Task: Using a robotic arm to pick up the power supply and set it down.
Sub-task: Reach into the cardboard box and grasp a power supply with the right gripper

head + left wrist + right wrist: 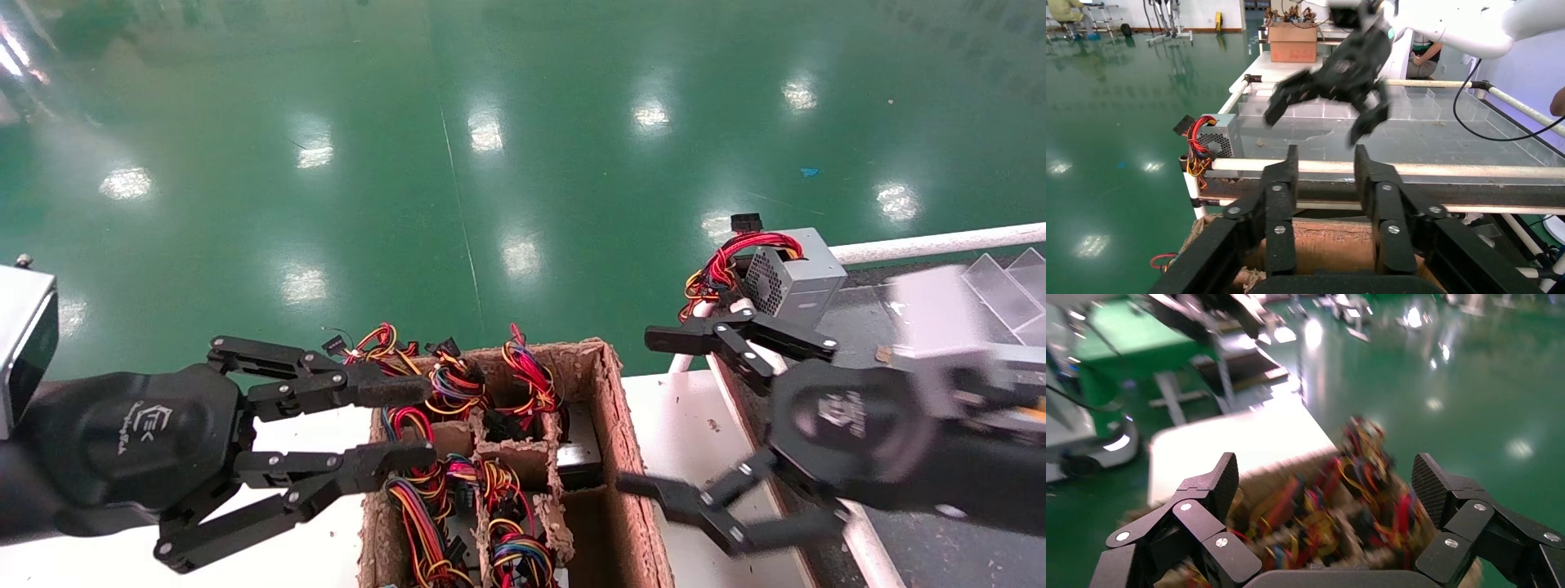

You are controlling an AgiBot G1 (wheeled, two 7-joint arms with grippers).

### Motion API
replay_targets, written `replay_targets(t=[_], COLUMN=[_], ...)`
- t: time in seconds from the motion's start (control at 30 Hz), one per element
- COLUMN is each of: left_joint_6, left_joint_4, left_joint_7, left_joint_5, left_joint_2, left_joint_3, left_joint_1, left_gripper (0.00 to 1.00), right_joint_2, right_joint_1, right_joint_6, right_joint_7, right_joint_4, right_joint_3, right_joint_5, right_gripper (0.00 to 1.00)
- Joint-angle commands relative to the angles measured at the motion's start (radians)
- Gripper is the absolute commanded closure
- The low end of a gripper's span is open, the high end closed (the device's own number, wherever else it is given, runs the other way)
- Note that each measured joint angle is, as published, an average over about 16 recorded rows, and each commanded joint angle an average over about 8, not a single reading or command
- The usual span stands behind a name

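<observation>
A brown carton (613, 425) with cardboard dividers holds several wire bundles. In its far right cell stands the power supply (578, 449), a grey metal body to the right of an upright tuft of red and yellow wires (529, 371). My left gripper (421, 420) is slightly open and empty, its fingers over the carton's left edge and the bundles there. In the left wrist view its fingers (1292, 165) frame the carton wall (1321, 245). My right gripper (645, 408) hangs wide open and empty just right of the carton. The right wrist view shows that gripper (1324, 478) facing the blurred carton (1333, 520).
A grey box with a silver grille and a red wire loop (793, 273) sits on the corner of the right-hand bench, behind a white rail (932, 242). Clear dividers (1005, 286) lie farther right. The carton rests on a white table (703, 425). Green floor lies beyond.
</observation>
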Motion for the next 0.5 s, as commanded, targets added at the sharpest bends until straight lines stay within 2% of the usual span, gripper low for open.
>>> replay_targets(t=[0.03, 0.27, 0.3, 0.5], left_joint_6=[0.000, 0.000, 0.000, 0.000], left_joint_4=[0.000, 0.000, 0.000, 0.000], left_joint_7=[0.000, 0.000, 0.000, 0.000], left_joint_5=[0.000, 0.000, 0.000, 0.000], left_joint_2=[0.000, 0.000, 0.000, 0.000], left_joint_3=[0.000, 0.000, 0.000, 0.000], left_joint_1=[0.000, 0.000, 0.000, 0.000], left_gripper=[0.00, 0.00, 0.00, 0.00], right_joint_2=[-0.007, -0.108, -0.126, -0.230], right_joint_1=[0.011, 0.076, 0.083, 0.120], right_joint_6=[0.029, 0.113, 0.124, 0.193], right_joint_7=[0.011, 0.045, 0.043, 0.025], right_joint_4=[-0.004, -0.069, -0.083, -0.164], right_joint_3=[-0.016, -0.102, -0.112, -0.165], right_joint_5=[-0.045, -0.213, -0.233, -0.334], right_gripper=[0.07, 0.95, 1.00, 1.00])
